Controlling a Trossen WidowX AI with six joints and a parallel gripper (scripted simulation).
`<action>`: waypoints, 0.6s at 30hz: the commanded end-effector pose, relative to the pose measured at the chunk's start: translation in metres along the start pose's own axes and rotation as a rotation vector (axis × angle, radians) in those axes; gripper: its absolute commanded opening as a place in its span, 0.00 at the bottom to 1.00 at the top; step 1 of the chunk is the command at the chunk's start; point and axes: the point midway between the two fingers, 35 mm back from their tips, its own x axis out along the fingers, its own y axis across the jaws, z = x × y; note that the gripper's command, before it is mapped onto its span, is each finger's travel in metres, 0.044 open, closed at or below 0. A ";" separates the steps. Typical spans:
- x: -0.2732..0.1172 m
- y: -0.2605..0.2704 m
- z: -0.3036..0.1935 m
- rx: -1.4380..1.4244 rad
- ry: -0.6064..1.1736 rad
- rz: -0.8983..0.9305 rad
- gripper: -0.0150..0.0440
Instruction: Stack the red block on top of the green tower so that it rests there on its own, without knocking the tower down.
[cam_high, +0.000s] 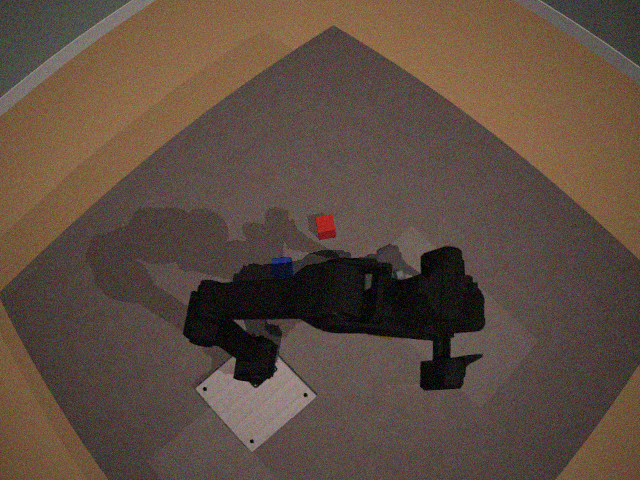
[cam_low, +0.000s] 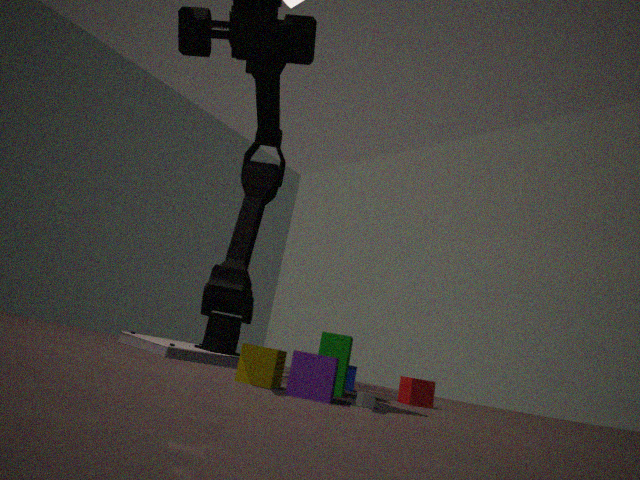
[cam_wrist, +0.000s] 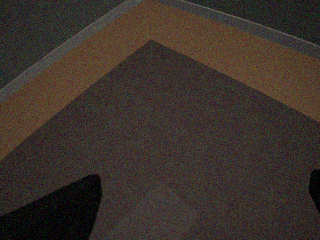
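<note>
The red block (cam_high: 325, 226) sits flat on the mat, no long axis apparent, while the gripper (cam_wrist: 200, 207) hangs high, wide open, empty.

In the top view the arm (cam_high: 336, 302) stretches from its base plate (cam_high: 255, 405) toward three o'clock, high over the mat (cam_high: 361, 129), covering most blocks. One block (cam_high: 325, 226) lies at twelve o'clock of the arm, well apart; another (cam_high: 281, 267) touches its edge. In the exterior view the tower (cam_low: 336, 361) stands behind a block (cam_low: 312, 376), another block (cam_low: 260, 365) at nine o'clock.
</note>
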 end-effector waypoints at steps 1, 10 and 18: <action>0.024 0.029 -0.020 0.037 0.096 0.050 1.00; 0.058 0.096 -0.065 0.066 0.285 0.138 1.00; 0.070 0.159 -0.115 0.049 0.452 0.194 1.00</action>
